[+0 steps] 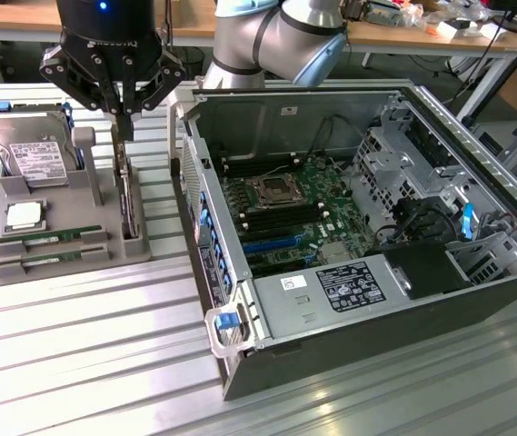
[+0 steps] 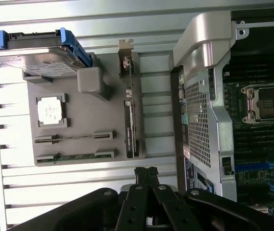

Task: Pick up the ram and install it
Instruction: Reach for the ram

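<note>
1. your black fingers point(image 1: 124, 113) point(image 2: 141, 177) are pressed together with no gap showing, and they hold nothing.
2. they hang over the far end of the grey moulded parts tray point(image 1: 94, 200) point(image 2: 103, 115), just above the dark expansion card point(image 1: 128, 200) point(image 2: 131, 120) that stands on edge in its slot.
3. the two long, thin green circuit-board sticks you're after lie in the tray's near end, well apart from the fingers. the inner ram stick point(image 1: 49, 234) point(image 2: 74, 137) and the outer ram stick point(image 1: 49, 257) point(image 2: 74, 155) run parallel, just beside each other.
4. each stick sits on edge in its own narrow groove, so you see a slim green strip with darker patches along it and a grey block at each end. they look alike.
5. the inner ram stick lies just beside the square silver processor chip point(image 1: 24, 216) point(image 2: 50, 109). beyond that, the silver hard drive with a white label point(image 1: 35, 150) point(image 2: 35, 60) leans in its blue-edged cradle.
6. the tray rests on the ribbed metal table point(image 1: 76, 354), at the exterior view's left of the open black computer case point(image 1: 376, 331) point(image 2: 209, 120), where the green motherboard point(image 1: 285, 213) lies exposed.
</note>
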Available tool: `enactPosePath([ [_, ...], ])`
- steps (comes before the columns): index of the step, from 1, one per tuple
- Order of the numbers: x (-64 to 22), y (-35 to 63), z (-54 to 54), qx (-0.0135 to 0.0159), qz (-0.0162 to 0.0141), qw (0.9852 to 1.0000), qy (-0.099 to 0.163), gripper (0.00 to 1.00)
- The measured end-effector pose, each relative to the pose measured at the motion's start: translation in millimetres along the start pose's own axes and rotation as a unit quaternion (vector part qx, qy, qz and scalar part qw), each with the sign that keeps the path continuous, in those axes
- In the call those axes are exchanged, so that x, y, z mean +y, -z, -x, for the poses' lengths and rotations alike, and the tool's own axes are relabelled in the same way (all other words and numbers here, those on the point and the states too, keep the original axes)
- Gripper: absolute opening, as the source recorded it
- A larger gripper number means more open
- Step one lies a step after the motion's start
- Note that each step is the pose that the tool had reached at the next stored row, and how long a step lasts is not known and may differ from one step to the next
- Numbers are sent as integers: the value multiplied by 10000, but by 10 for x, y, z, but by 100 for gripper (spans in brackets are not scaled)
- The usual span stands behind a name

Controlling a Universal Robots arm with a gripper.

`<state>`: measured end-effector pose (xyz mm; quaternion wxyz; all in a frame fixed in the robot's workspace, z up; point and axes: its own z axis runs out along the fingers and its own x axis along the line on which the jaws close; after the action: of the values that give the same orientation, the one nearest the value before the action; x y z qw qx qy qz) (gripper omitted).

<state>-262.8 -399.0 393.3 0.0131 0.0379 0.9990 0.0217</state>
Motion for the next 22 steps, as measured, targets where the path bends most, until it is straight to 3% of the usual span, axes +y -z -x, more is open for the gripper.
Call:
enactPosePath([
  [22, -15, 5, -198, 0, 0, 10000, 0, 11],
])
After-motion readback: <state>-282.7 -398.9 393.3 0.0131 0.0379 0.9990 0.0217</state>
